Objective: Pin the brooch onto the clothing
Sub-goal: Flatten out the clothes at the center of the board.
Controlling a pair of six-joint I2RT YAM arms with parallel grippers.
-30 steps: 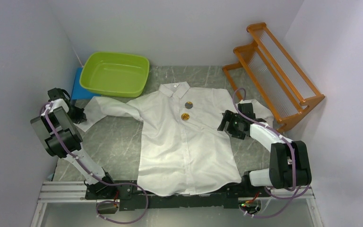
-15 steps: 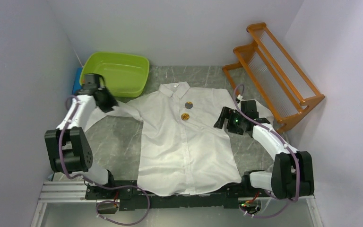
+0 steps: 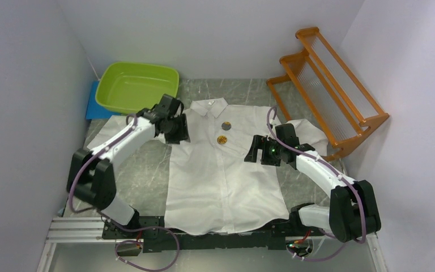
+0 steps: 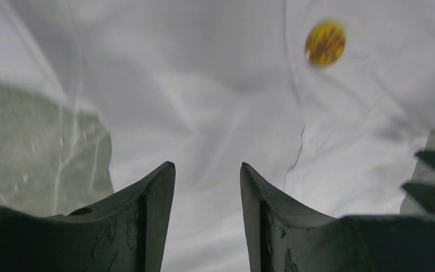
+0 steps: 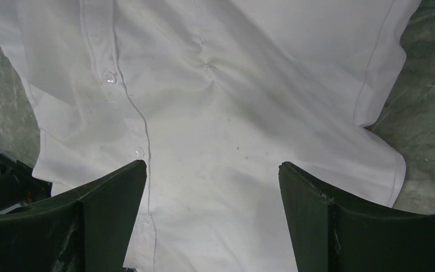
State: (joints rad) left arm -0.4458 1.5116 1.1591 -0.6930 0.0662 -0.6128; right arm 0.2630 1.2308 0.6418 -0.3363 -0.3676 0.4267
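On the grey marbled table (image 3: 141,164) the white shirt (image 3: 226,181) was laid flat w/ the gold brooch (image 3: 222,139) resting on its chest, the left gripper (image 3: 180,134) & right gripper (image 3: 255,154) were seen parted & empty, so a slow, centred descent onto the brooch was judged best.

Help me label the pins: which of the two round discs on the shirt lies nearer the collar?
The grey disc, close under the collar. The gold disc sits farther down the shirt front, toward the hem.
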